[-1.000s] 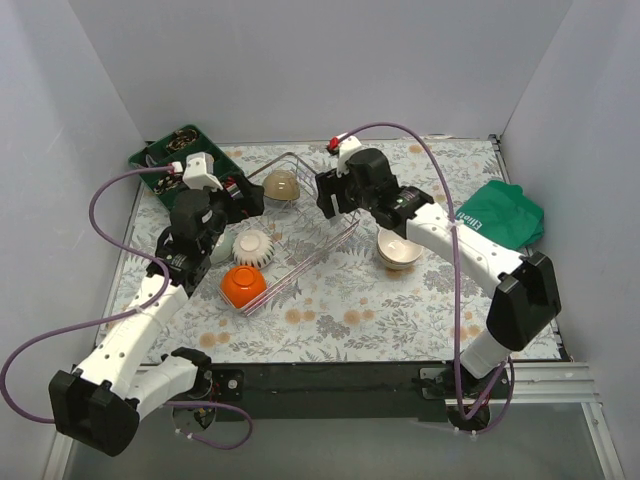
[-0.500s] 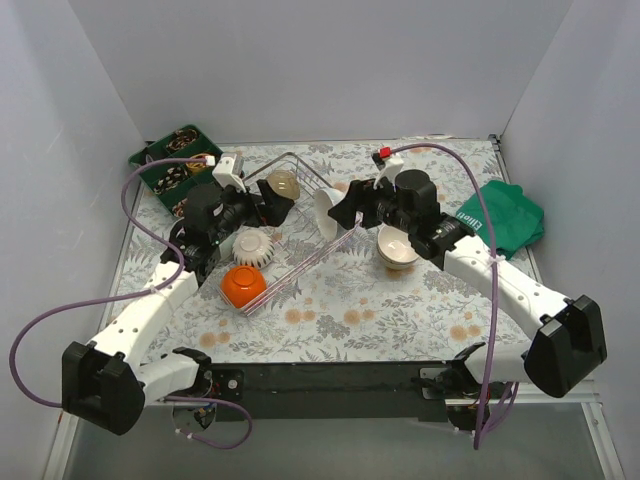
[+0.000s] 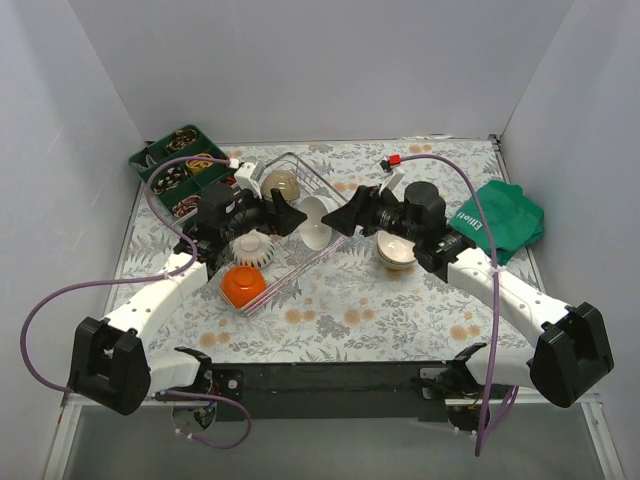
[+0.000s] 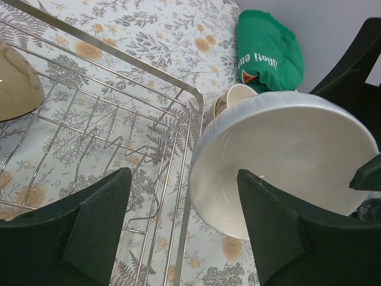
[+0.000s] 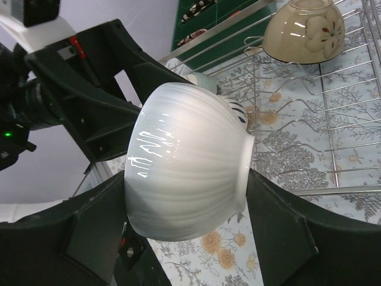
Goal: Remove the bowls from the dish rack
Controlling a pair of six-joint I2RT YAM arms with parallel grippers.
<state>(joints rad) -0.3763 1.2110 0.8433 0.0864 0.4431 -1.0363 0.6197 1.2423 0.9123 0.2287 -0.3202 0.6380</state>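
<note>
The silver wire dish rack (image 3: 335, 238) lies left of centre on the table. A tan bowl (image 3: 283, 184) sits at its far end. A white ribbed bowl (image 3: 254, 248) and an orange bowl (image 3: 243, 285) sit at its near left. My right gripper (image 3: 336, 222) is shut on a white bowl (image 3: 316, 222) and holds it over the rack's right side. The bowl sits sideways between the fingers in the right wrist view (image 5: 184, 173). My left gripper (image 3: 296, 217) is open, right beside the bowl and facing its mouth (image 4: 286, 155). It holds nothing.
A stack of bowls (image 3: 398, 250) stands on the table right of the rack. A green cloth (image 3: 500, 212) lies at the right. A green compartment tray (image 3: 178, 170) of small items sits at the back left. Grey walls enclose the table.
My right gripper has carried the white bowl slightly up and toward the near side. My left gripper has swung right to meet it.
</note>
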